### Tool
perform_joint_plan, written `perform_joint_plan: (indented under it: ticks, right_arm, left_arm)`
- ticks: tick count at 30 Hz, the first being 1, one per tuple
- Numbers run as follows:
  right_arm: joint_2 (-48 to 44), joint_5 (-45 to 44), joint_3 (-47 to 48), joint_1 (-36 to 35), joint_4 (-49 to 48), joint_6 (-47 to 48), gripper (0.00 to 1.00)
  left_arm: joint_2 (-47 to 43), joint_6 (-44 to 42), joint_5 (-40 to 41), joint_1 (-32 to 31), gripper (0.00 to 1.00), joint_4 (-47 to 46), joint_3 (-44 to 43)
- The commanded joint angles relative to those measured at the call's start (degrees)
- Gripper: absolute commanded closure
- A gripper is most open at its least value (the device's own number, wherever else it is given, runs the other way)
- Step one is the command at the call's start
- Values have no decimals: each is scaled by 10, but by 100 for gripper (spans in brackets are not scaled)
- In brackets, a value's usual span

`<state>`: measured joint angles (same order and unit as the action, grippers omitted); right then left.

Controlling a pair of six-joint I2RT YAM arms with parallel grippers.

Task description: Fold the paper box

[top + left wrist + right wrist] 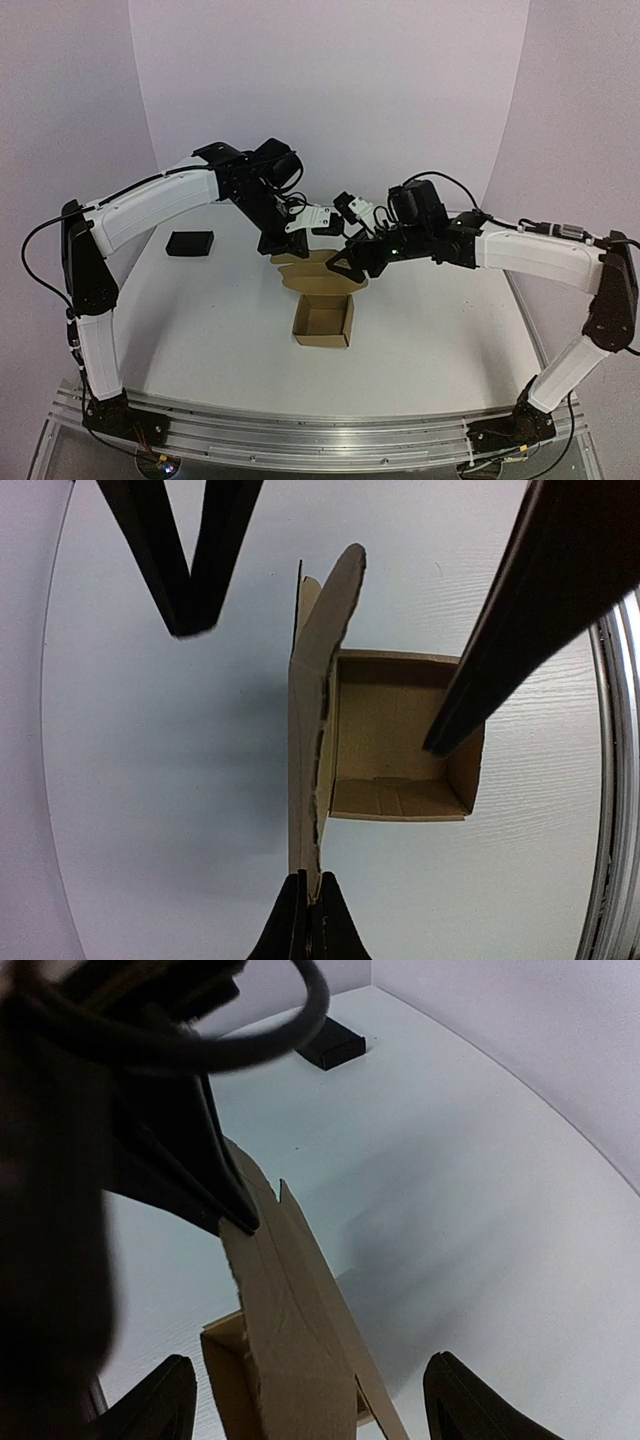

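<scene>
The paper box (323,322) is a brown cardboard piece with its body formed into an open tray (400,740) on the table. Its long lid flap (312,270) stands raised behind the tray. My left gripper (276,244) is shut on the upper edge of that flap (305,730), fingertips pinched together (308,920). My right gripper (346,264) is open over the flap from the other side. In the right wrist view its fingers (152,1408) straddle the flap (290,1330) without touching it, and the left gripper's dark fingers (200,1175) clamp the flap's top.
A small black rectangular block (190,243) lies on the white table (200,330) at the back left, also seen in the right wrist view as the black block (330,1045). White walls curve around the table. An aluminium rail (320,435) runs along the near edge.
</scene>
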<state>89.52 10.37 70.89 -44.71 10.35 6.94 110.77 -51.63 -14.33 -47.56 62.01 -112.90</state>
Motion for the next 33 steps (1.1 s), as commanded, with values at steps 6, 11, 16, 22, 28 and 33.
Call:
perform_joint_plan:
  ticks: [6, 11, 16, 22, 28, 33]
  right_arm:
    - [77, 11, 55, -2, -35, 50, 43]
    - [82, 13, 37, -2, -44, 48, 74]
    - [77, 10, 25, 1, -45, 46, 95]
    - [69, 18, 6, 7, -54, 39, 100]
    - [44, 48, -36, 24, -90, 22, 100]
    - [26, 62, -75, 24, -150, -5, 100]
  left_arm:
    - [-45, -2, -14, -3, 98, -20, -2]
    - [-46, 16, -16, -2, 100, -33, -1]
    - [-51, 44, -12, 5, 82, -46, 8]
    - [-71, 118, -92, 65, 24, -73, 14]
    - [-113, 197, -260, 213, 7, -162, 113]
    - [-175, 216, -344, 264, 8, -333, 342]
